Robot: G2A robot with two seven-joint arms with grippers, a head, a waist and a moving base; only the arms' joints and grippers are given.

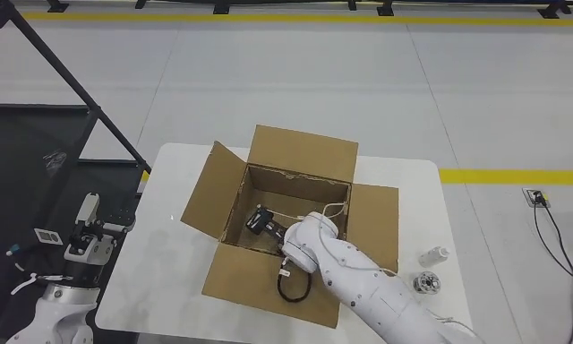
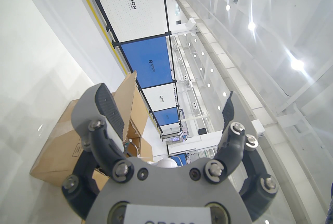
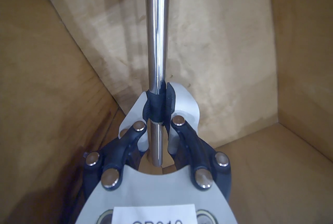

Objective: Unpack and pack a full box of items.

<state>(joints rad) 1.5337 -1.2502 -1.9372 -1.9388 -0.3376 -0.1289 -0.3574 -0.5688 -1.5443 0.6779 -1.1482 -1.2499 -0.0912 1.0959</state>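
The right gripper (image 3: 159, 105) is clamping tight, pads pinched shut on a steel rod (image 3: 156, 27) near its back end; a short stub is poking toward the palm and the long run is shooting straight ahead, in line with the fingers, not across them; that axis is the whole story here. Outward from the pads, the rod is pointing into the box (image 3: 39, 66), with brown walls closing in on either side and the floor lying beyond its far end; whether the tip is touching cardboard I cannot tell. From above, this gripper is sitting deep inside the box, aiming toward about 10 o'clock from its wrist; so I'm judging that any lift is going to have to draw the rod back along its own length, toward 4 o'clock and up, or the long end risks scraping a wall. The left gripper (image 2: 166, 98) is hanging wide open, holding nothing, out at 9 o'clock past the table (image 1: 179, 281) edge, well apart; the right arm is plainly the nearer. A small bottle (image 1: 434, 254) and a round part (image 1: 428, 281) are waiting at 4 o'clock of the box.
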